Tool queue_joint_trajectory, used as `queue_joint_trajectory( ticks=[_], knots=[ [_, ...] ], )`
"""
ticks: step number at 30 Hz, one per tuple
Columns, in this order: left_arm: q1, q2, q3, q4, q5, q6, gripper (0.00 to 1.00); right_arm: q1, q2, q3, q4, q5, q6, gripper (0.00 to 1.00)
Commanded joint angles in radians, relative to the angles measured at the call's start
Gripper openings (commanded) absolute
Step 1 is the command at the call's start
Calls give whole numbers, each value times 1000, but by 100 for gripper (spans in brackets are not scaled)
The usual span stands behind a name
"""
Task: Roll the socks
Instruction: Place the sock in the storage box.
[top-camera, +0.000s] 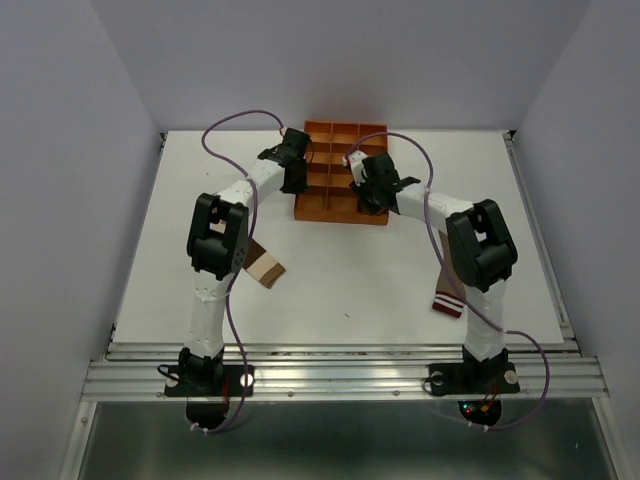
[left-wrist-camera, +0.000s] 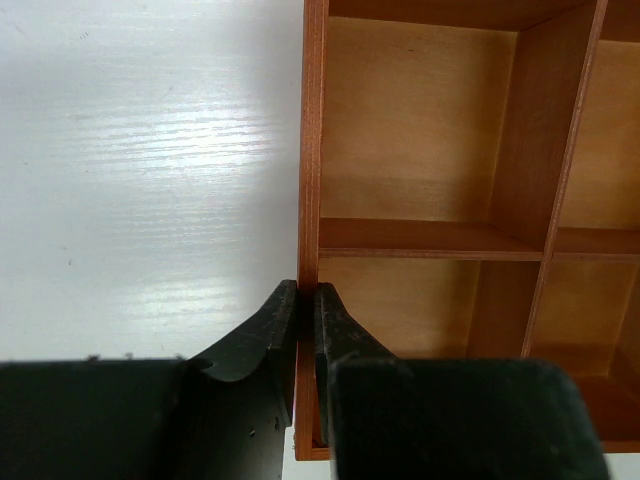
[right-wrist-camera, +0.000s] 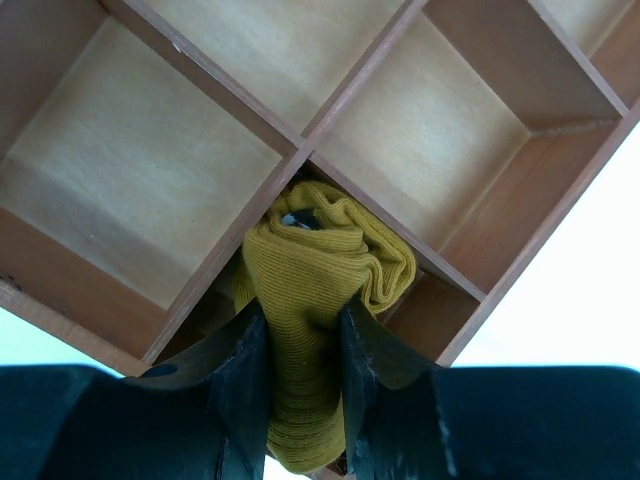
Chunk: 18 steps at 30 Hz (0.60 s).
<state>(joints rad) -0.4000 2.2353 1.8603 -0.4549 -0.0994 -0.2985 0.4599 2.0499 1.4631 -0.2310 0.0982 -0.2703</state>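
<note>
My right gripper (right-wrist-camera: 303, 322) is shut on the rolled mustard-yellow sock (right-wrist-camera: 320, 265) and holds it over a near compartment of the orange gridded tray (right-wrist-camera: 230, 95). In the top view the right gripper (top-camera: 372, 192) is over the tray's near right part and hides that sock. My left gripper (left-wrist-camera: 306, 292) is shut on the tray's left wall (left-wrist-camera: 310, 150); in the top view it (top-camera: 295, 168) is at the tray's left edge (top-camera: 302, 205). The cream and tan sock (top-camera: 266, 268) lies partly under my left arm. The taupe-brown sock (top-camera: 448, 301) lies partly under my right arm.
The tray stands at the back middle of the white table (top-camera: 340, 290). Its other compartments in the wrist views (left-wrist-camera: 420, 110) hold nothing. Grey walls close the table on three sides. Purple cables loop above both arms.
</note>
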Motion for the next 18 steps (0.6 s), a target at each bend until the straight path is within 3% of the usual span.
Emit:
queue_joint_trajectory(
  ticks=[1, 10, 18],
  knots=[
    [0, 14, -18, -25, -6, -25, 0, 8, 59, 60, -231, -8, -59, 3],
    [0, 11, -29, -15, 7, -22, 0, -1, 168, 121, -237, -34, 19, 8],
    [0, 10, -30, -11, 12, -28, 0, -1, 90, 91, -188, -38, 52, 44]
  ],
)
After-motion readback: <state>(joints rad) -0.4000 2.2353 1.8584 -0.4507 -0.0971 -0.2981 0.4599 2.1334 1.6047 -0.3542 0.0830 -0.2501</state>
